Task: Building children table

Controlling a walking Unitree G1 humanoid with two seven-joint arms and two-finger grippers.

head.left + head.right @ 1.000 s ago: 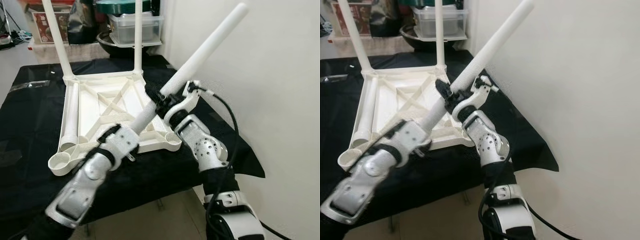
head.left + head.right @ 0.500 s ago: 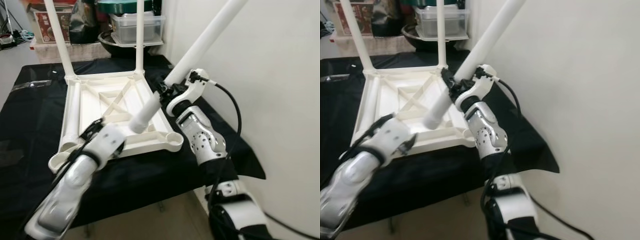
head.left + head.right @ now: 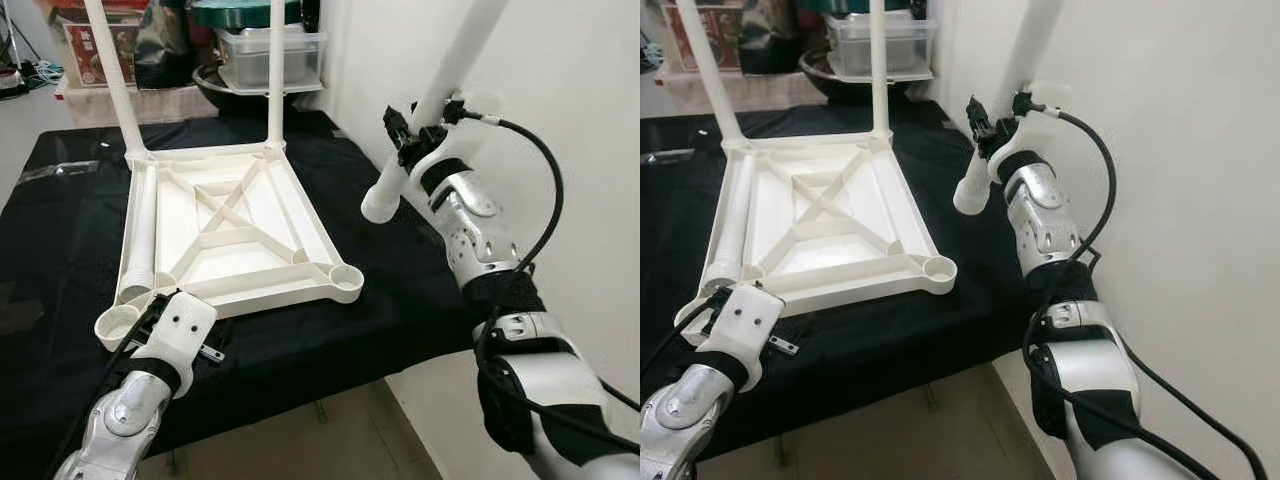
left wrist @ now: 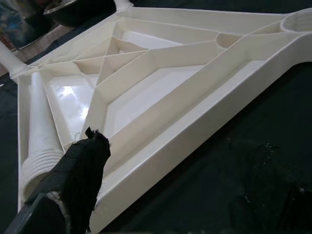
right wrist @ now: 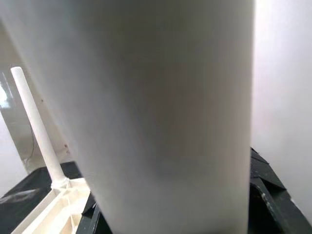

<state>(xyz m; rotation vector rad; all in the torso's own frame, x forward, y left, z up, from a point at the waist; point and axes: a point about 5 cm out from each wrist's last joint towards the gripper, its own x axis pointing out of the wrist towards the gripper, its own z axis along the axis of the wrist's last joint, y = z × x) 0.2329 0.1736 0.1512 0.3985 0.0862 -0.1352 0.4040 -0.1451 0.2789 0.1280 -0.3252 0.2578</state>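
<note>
Right gripper (image 3: 412, 128) fingers pinching white leg (image 3: 432, 98) beside upturned tabletop (image 3: 235, 232), left gripper (image 3: 150, 312) fingers' state unclear

Wall (image 3: 580, 150) close right; black cloth (image 3: 400, 280) open.

Silver-white arm shells, black joints — black cable loops along right forearm (image 3: 480, 240).

head views overlook tabletop (image 3: 240, 215); wrist views close
</note>
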